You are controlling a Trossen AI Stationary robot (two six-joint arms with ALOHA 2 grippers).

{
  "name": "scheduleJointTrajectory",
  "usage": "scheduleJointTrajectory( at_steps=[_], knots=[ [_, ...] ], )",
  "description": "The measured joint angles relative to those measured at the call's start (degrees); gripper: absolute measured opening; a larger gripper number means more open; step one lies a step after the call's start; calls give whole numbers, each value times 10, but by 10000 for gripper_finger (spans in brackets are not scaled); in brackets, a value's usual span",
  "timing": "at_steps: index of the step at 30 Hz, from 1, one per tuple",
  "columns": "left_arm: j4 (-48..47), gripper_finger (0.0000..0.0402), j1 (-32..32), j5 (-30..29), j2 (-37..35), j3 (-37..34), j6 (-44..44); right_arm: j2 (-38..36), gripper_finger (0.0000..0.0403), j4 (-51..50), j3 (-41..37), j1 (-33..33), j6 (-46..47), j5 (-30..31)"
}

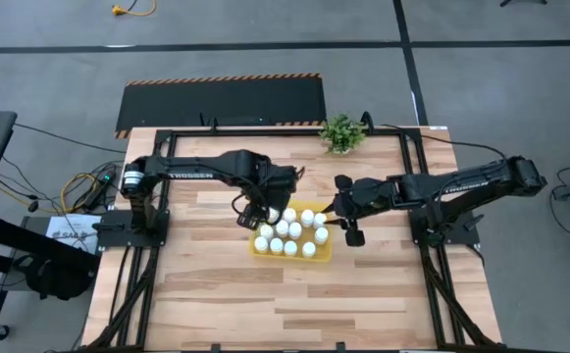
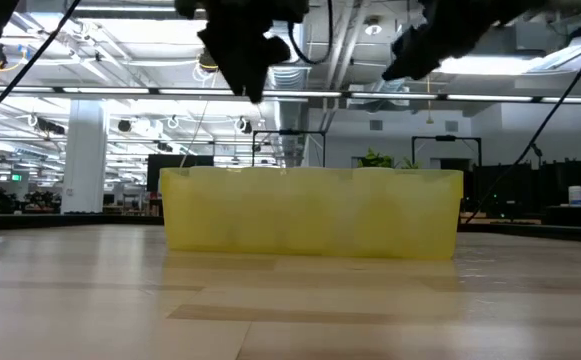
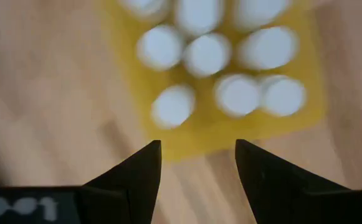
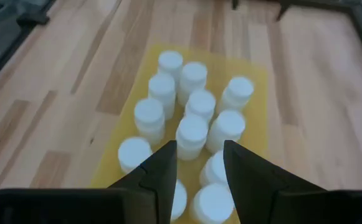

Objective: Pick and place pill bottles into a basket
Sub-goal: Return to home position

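The yellow basket [image 1: 324, 253] [image 2: 310, 210] stands on the wooden table's middle. Several white pill bottles [image 1: 294, 230] [image 3: 207, 55] [image 4: 193, 99] stand upright in it on their bases, caps up; in the low view its wall hides them. My left gripper [image 1: 253, 216] [image 3: 198, 149] hangs open above the basket's left edge [image 3: 168, 146], pointing down, with nothing between its fingers. My right gripper [image 1: 336, 208] [image 4: 199, 149] hovers over the basket's right end, slanting down toward the bottles. Its fingers stand a little apart and hold nothing.
A small green potted plant [image 1: 341, 132] [image 2: 375, 158] stands at the table's far edge, behind the basket. A black frame [image 1: 265, 132] runs round the table. Bare wood [image 1: 265, 304] lies between the basket and the near edge.
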Motion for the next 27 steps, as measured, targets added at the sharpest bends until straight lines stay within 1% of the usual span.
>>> scheduleJointTrajectory(
  at_steps=[2, 3, 6, 9, 11, 12, 15, 17, 20, 23, 25, 27],
  knots=[
    [-34, 194, -1, -51, -1, 28, -65, 0, 124, 0, 12, -5, -1, 0],
    [-46, 194, 0, -64, -2, 38, -95, 0, 124, 0, 18, -8, -1, 0],
    [-38, 194, 1, -64, -27, 46, -123, 0, 124, -1, 36, -19, 0, 0],
    [5, 194, 1, -28, -70, 43, -120, -10, 124, -36, 58, -30, 4, -2],
    [37, 194, 7, 6, -99, 32, -131, -21, 124, -65, 72, -37, 15, -9],
    [49, 194, 11, 24, -115, 22, -140, -32, 124, -86, 75, -41, 18, -18],
    [101, 194, 20, 76, -175, -24, -160, -73, 124, -100, 83, -52, 30, -57],
    [175, 194, 21, 96, -230, -81, -173, -110, 124, -106, 83, -53, 44, -63],
    [299, 194, 19, 123, -320, -204, -194, -171, 124, -124, 79, -43, 63, -61],
    [433, 194, 20, 141, -419, -355, -237, -238, 124, -120, 56, -24, 79, -61],
    [529, 194, 20, 143, -486, -466, -274, -281, 124, -102, 26, -8, 89, -60],
    [647, 194, 18, 144, -544, -573, -307, -326, 124, -92, -13, 6, 102, -52]
  ],
)
